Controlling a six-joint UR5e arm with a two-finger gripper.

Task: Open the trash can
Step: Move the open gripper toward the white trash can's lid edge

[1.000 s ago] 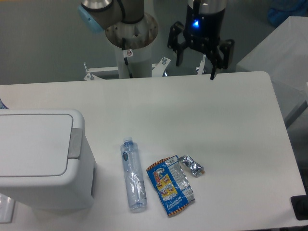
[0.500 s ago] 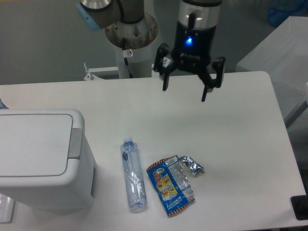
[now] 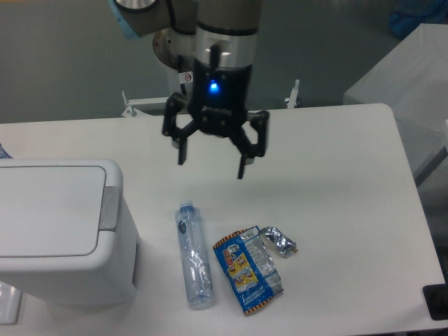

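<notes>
White table, filling most of the view, its rounded far-right corner visible; all items below rest on it unless noted. Trash can, a large boxy white bin with rounded corners at the left edge of the view, partly cut off by the frame; its flat white lid lies closed and level, with a grey push tab on the lid's right edge, facing the bottle. Robot arm, entering from the top centre, a blue light glowing on its dark wrist section; its round base column stands behind the table's far edge. Gripper, hanging above the table surface to the right of and beyond the trash can, well apart from the lid and tab; the two black fingers are spread wide, pointing downward, with nothing between them. Clear plastic bottle, lying on its side just right of the trash can, cap end toward the far side, near but not touching the bin. Blue and yellow snack wrapper, flattened, just beside the bottle on its right. Crumpled silver foil piece, smallest item, touching or nearly touching the wrapper's upper right corner; contact cannot be told.
</notes>
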